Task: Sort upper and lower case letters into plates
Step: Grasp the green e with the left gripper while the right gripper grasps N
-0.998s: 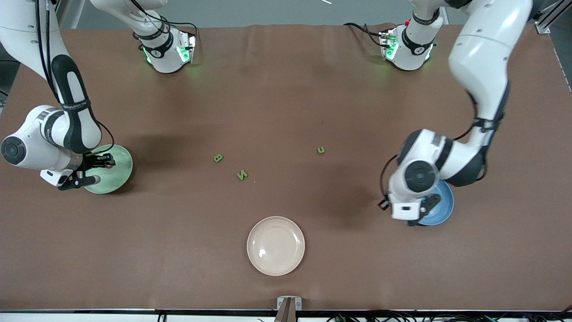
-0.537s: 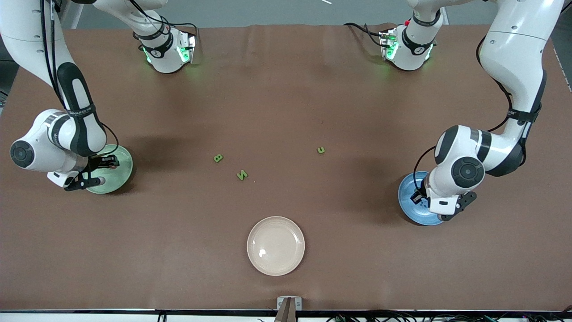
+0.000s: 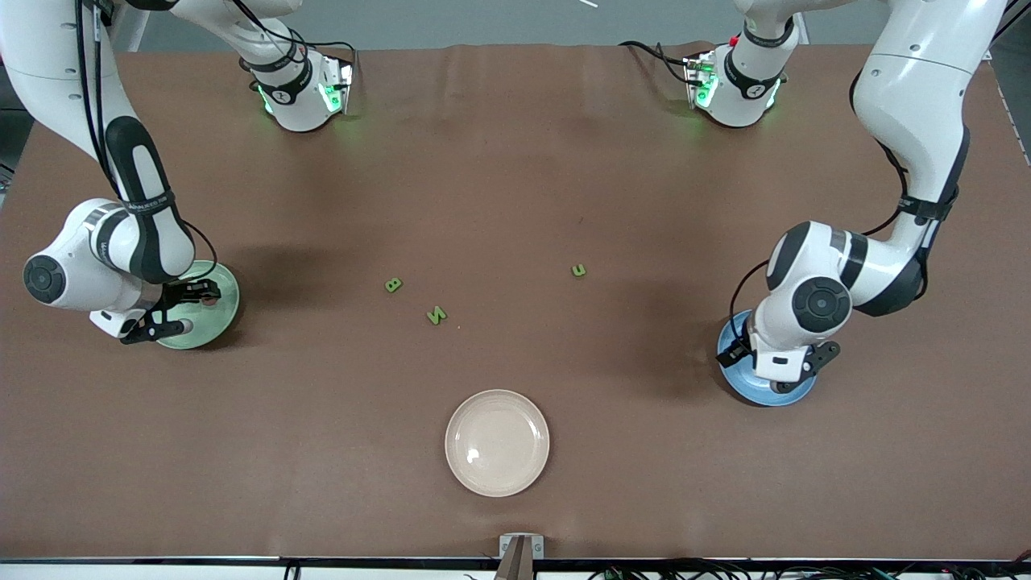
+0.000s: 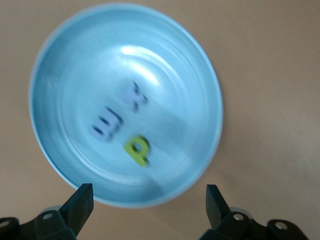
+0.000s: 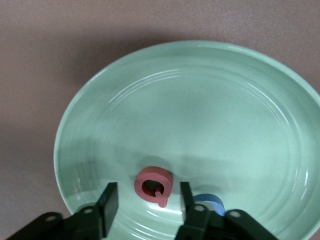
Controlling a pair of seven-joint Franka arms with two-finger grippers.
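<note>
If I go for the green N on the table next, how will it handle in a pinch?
The green N lies flat and looks thin, so fingertips probably get little edge. It seems tiny and light, so a nudge may slide it. Being flat, it should not roll.

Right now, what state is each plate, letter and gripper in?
Left gripper: open, over the blue plate.
Blue plate: holds three letters, two blue, one green.
Right gripper: open, astride the pink-red letter.
Mint green plate: holds the pink-red letter and a blue one.
Three green letters: loose on the table.
Cream plate: empty.
</note>
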